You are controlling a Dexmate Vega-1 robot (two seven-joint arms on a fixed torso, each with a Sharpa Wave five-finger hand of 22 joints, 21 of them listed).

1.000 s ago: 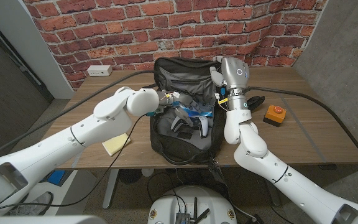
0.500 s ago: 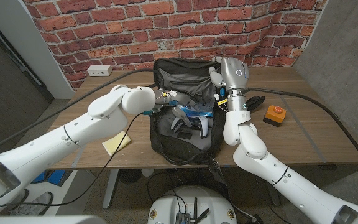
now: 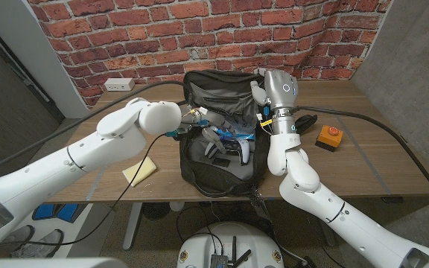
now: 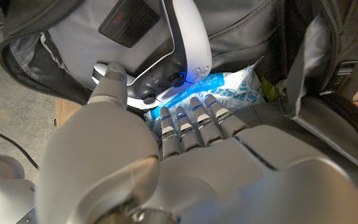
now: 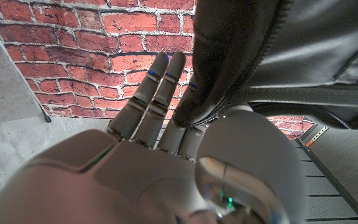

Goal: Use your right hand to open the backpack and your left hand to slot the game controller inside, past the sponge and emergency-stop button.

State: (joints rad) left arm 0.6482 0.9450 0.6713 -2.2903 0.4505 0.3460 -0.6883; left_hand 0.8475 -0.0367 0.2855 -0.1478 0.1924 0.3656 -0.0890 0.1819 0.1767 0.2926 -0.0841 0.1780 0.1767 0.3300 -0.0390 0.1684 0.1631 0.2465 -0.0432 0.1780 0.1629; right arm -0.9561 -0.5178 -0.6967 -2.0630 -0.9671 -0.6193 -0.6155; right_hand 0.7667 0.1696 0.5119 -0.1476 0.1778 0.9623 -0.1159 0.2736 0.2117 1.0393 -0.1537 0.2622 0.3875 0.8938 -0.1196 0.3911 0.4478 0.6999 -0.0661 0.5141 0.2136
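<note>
The black backpack lies open at mid-table, its grey lining showing. My right hand grips the far right edge of its flap and holds it up; black fabric sits between the thumb and fingers of that hand. My left hand is at the bag's left opening. The white game controller lies inside the bag. In the left wrist view my thumb touches the controller while the fingers of that hand rest against a blue-and-white packet. Whether it grips the controller is unclear.
The yellow sponge lies left of the bag near the table's front edge. The orange emergency-stop button sits right of my right forearm. A white power strip is at the back left. A dark cable crosses the table.
My left forearm and elbow have swung up and toward the far side, while the hand stays at the bag's mouth. The right hand and the flap have not moved.
</note>
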